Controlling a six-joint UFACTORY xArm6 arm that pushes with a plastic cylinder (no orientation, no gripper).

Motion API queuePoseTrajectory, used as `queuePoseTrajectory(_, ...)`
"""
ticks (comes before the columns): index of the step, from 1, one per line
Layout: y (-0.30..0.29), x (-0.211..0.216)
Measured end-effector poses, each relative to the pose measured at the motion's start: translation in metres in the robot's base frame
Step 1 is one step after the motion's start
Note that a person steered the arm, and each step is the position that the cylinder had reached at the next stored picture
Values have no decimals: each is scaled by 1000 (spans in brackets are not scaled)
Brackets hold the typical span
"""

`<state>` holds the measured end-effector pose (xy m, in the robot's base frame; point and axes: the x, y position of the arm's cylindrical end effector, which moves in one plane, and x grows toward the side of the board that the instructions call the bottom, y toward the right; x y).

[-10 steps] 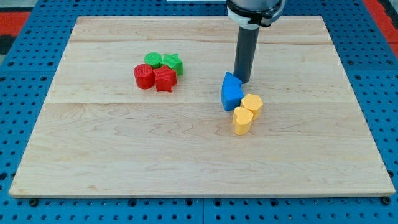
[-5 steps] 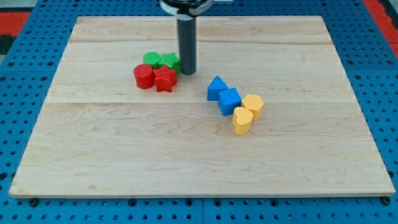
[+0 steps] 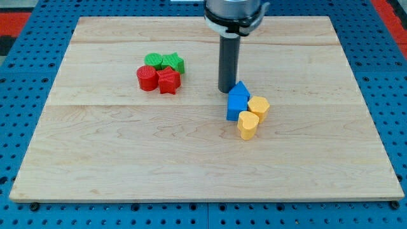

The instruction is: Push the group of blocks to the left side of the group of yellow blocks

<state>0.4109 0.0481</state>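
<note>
My tip [image 3: 227, 90] stands at the upper left of the blue blocks, touching or nearly touching the blue triangular block [image 3: 239, 90]. A blue cube [image 3: 236, 108] sits just below it. Two yellow blocks lie against the blue ones on the right: a yellow hexagonal block [image 3: 259, 107] and a yellow heart-shaped block [image 3: 247, 124]. Farther to the view's left is a cluster of a green round block [image 3: 152, 60], a green star [image 3: 173, 62], a red cylinder [image 3: 147, 77] and a red star [image 3: 169, 81].
The wooden board [image 3: 203, 165] lies on a blue perforated table [image 3: 19, 95]. The arm's body [image 3: 232, 9] hangs over the board's top edge.
My tip has moved from beside the green star to the right, up against the blue triangular block. That block now sits closer to the blue cube, above it.
</note>
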Motion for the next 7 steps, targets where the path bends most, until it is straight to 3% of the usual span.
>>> queuePoseTrajectory(2, -6, 42)
queuePoseTrajectory(4, -45, 1)
queuePoseTrajectory(7, 15, -6)
